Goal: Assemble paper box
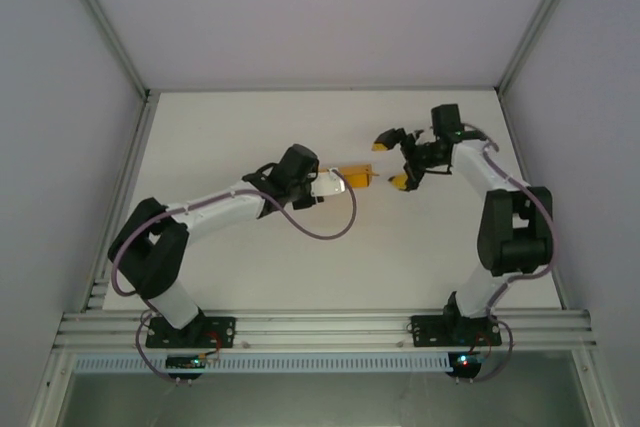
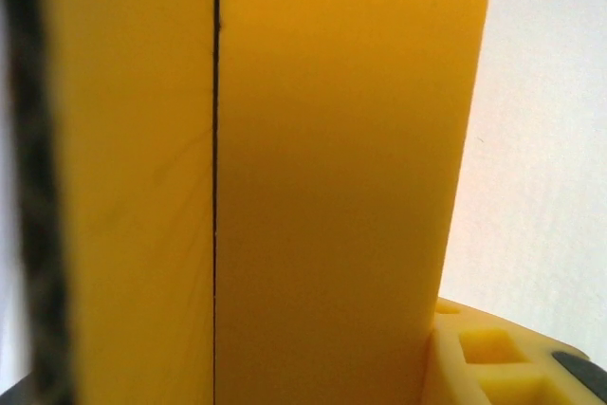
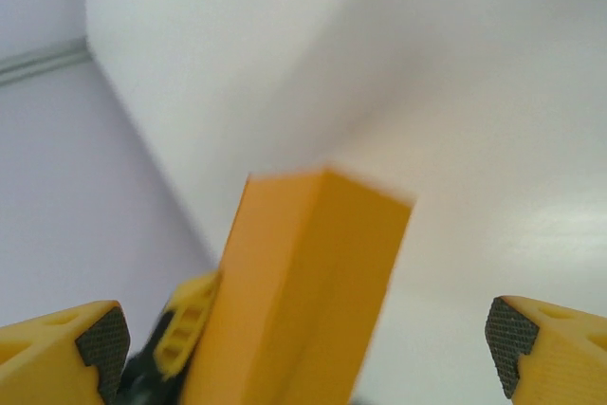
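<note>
The left tool [image 1: 345,179] is hanging over the middle of the bench [image 1: 250,277] and is clamping the paper box [image 1: 360,175] between its fingers, closed down to the width of the card. The box is showing as a folded-up, bright orange block with squared edges rather than a flat sheet. It is sticking out beyond the tool's tips toward the bench's right side. In the left wrist view the orange card is sitting hard against the dark pad [image 2: 38,196] along one side. A thin dark seam is running the length of the box's face, and the other yellow finger [image 2: 503,358] is showing at the box's lower corner. The box is hanging clear of the bench.

The right tool [image 1: 392,162] is hovering just right of the bench's centre, facing the left tool. Its jaws are standing wide apart and are gripping nothing. In the right wrist view the free end of the box is pointing in between the two black-padded fingertips [image 3: 100,339], sitting nearer one than the other and touching neither. Seen from overhead, one fingertip is lying toward the bench's far edge and the other toward its near edge, with the box's end at the mouth of the gap.
</note>
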`<action>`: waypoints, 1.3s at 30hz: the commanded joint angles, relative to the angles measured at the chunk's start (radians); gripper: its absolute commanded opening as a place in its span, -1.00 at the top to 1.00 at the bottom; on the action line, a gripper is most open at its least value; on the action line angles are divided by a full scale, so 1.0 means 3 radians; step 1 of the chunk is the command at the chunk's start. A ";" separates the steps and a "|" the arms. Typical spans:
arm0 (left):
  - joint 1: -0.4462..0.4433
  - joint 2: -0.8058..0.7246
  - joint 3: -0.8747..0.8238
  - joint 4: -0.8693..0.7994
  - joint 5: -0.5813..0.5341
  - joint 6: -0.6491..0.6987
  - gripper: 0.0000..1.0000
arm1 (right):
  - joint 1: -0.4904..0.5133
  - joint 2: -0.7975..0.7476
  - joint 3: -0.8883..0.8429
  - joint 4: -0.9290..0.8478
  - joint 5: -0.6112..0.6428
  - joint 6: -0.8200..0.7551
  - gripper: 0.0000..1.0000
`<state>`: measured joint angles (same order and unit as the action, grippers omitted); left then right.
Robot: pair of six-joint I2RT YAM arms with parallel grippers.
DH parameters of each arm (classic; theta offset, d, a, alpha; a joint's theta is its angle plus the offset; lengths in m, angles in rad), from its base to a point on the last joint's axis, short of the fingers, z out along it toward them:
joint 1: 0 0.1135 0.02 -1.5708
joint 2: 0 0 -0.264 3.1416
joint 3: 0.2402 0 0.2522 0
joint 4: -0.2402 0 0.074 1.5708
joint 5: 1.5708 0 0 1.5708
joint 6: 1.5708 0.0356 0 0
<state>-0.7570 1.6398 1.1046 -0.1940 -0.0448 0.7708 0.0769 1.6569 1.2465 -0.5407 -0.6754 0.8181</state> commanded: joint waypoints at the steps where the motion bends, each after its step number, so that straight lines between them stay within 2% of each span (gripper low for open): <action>1: 0.0125 -0.0097 0.0295 -0.1006 0.0588 0.0067 0.32 | 0.0186 -0.0389 0.0155 -0.0104 0.1728 -0.1074 -0.98; 2: 0.0176 -0.0052 0.0354 -0.1261 0.0765 0.0156 0.32 | 0.0291 -0.0469 0.0084 -0.0043 0.2105 -0.1255 -0.99; 4: 0.0259 0.0077 0.0486 -0.1590 0.0915 0.0164 0.38 | 0.0451 -0.0620 -0.0100 0.0264 0.2555 -0.1764 -0.99; 6: 0.0335 0.0234 0.0677 -0.1854 0.0934 0.0046 0.39 | 0.0548 -0.0773 -0.0340 0.0570 0.2814 -0.2157 -0.98; 7: 0.0372 0.0322 0.0804 -0.2012 0.0959 0.0006 0.37 | 0.0575 -0.0865 -0.0508 0.0801 0.2807 -0.2393 -0.98; 9: 0.0402 0.0486 0.1010 -0.2291 0.1068 0.0033 0.34 | 0.0536 -0.1001 -0.0786 0.1161 0.2470 -0.2756 -0.98; 11: 0.0403 0.0624 0.1173 -0.2506 0.1064 0.0085 0.33 | 0.0416 -0.1065 -0.0940 0.1316 0.1774 -0.3124 -0.99; 13: 0.0404 0.0726 0.1287 -0.2592 0.0982 0.0093 0.32 | 0.0357 -0.1097 -0.0931 0.1187 0.1232 -0.3468 -0.99; 17: 0.0414 0.0876 0.1464 -0.2783 0.0963 0.0142 0.30 | 0.0478 -0.1105 -0.0745 0.0650 0.0852 -0.4130 -0.97; 20: 0.0429 0.0897 0.1457 -0.2795 0.1001 0.0197 0.29 | 0.0635 -0.1042 -0.0631 0.0469 0.0898 -0.4190 -0.91; 23: 0.0432 0.0930 0.1507 -0.2825 0.1008 0.0182 0.29 | 0.0712 -0.0945 -0.0513 0.0350 0.0889 -0.4142 -0.76; 27: 0.0432 0.1006 0.1618 -0.2875 0.0980 0.0103 0.27 | 0.0771 -0.0819 -0.0494 0.0376 0.0578 -0.4103 -0.58; 30: 0.0432 0.1080 0.1691 -0.2921 0.0933 0.0076 0.26 | 0.0829 -0.0700 -0.0424 0.0347 0.0574 -0.4041 -0.39; 32: 0.0436 0.1127 0.1744 -0.2940 0.0894 0.0038 0.26 | 0.0862 -0.0614 -0.0372 0.0287 0.0560 -0.4041 -0.19; 35: 0.0432 0.1161 0.1796 -0.2994 0.0917 0.0026 0.26 | 0.0943 -0.0477 -0.0271 0.0098 0.0608 -0.4118 -0.11; 37: 0.0432 0.1150 0.1790 -0.2987 0.0927 0.0038 0.26 | 0.0983 -0.0396 -0.0220 0.0093 0.0710 -0.4127 0.02; 39: 0.0430 0.1146 0.1793 -0.2976 0.0937 0.0038 0.27 | 0.0991 -0.0322 -0.0209 0.0083 0.0724 -0.4128 0.26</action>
<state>-0.6319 1.9545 1.6302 -1.0416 0.2283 0.7807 0.3668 1.5352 1.1477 -0.4656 -0.4667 -0.4046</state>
